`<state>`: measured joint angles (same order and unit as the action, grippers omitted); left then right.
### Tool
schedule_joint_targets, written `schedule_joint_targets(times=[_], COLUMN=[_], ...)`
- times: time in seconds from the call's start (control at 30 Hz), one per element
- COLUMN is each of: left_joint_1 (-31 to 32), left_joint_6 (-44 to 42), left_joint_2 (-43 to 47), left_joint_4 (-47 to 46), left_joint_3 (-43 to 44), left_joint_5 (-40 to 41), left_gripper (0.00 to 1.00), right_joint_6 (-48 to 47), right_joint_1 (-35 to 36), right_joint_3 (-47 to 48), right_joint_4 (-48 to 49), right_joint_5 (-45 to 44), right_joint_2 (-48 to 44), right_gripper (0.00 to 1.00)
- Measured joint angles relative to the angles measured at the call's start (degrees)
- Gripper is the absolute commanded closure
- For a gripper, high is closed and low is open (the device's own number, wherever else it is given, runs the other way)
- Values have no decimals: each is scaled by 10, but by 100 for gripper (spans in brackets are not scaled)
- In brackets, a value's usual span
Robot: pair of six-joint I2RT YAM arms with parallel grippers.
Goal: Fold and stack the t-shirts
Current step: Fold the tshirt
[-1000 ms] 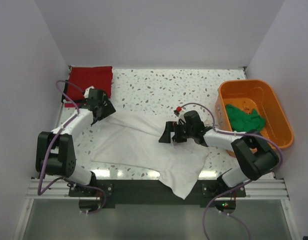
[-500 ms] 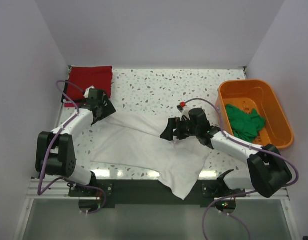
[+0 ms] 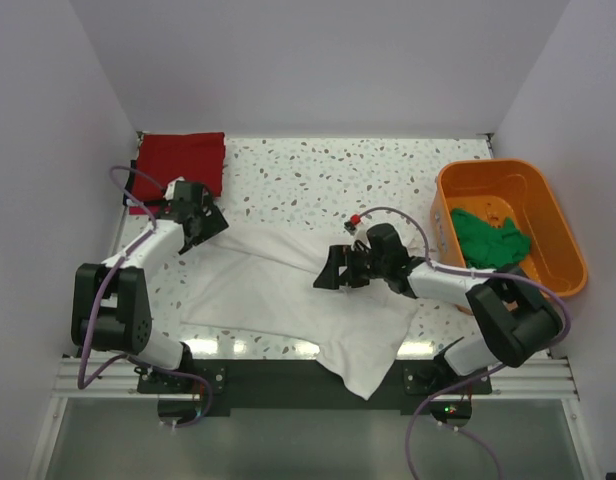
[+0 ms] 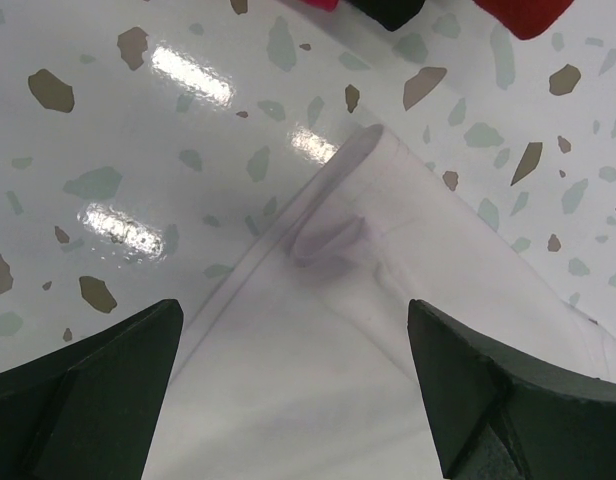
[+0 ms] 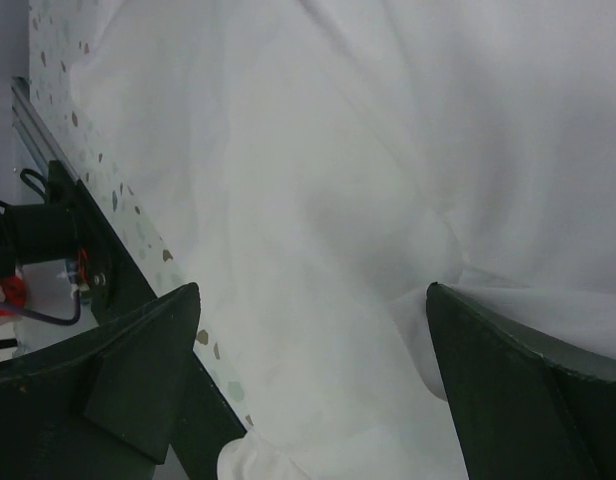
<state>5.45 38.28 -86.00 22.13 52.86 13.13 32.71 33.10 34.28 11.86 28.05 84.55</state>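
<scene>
The white t-shirt (image 3: 288, 295) lies spread and rumpled on the speckled table, one end hanging over the near edge. My left gripper (image 3: 200, 222) is open over its far-left corner; in the left wrist view the hem corner (image 4: 333, 235) lies flat between the fingers (image 4: 98, 390). My right gripper (image 3: 333, 272) is open and low over the shirt's middle-right folds (image 5: 318, 200). The red t-shirt (image 3: 180, 160) lies folded at the far left corner. The bright green t-shirt (image 3: 491, 238) is bunched in the orange tub (image 3: 548, 205). No thin dark shirt shows.
White walls close the table in at the back and both sides. The orange tub stands at the right edge. The black base rail (image 3: 288, 375) runs along the near edge. A dark object edge (image 4: 388, 10) shows beside the red cloth.
My right gripper shifted slightly left and nearer over the white shirt. My left gripper edged a little towards the far left corner. Both stayed open.
</scene>
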Motion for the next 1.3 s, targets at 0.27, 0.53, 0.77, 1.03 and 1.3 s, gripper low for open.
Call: schedule_joint_targets(times=[0.27,0.53,0.77,1.03,1.3], left_joint_1=[-10,-12,-13,-13,-13], left_joint_6=[0,-4,-1,1,1], left_joint_2=[0,0,-17,-72,-98], left_joint_4=[-2,-12,-15,-16,-24], left_joint_3=[-12,-12,-12,-4,14], left_joint_5=[-11,-36,-40,-39,-42], left_gripper=[0,13,44,54,60], right_joint_6=[34,42,17,9,8], right_joint_1=[10,11,14,14,14], right_joint_3=[-32,-32,-16,-13,-13], right_joint_4=[73,104,37,6,3], right_joint_5=[31,35,15,11,10], right_joint_2=[34,48,19,13,13], right_gripper=[1,1,1,2,1])
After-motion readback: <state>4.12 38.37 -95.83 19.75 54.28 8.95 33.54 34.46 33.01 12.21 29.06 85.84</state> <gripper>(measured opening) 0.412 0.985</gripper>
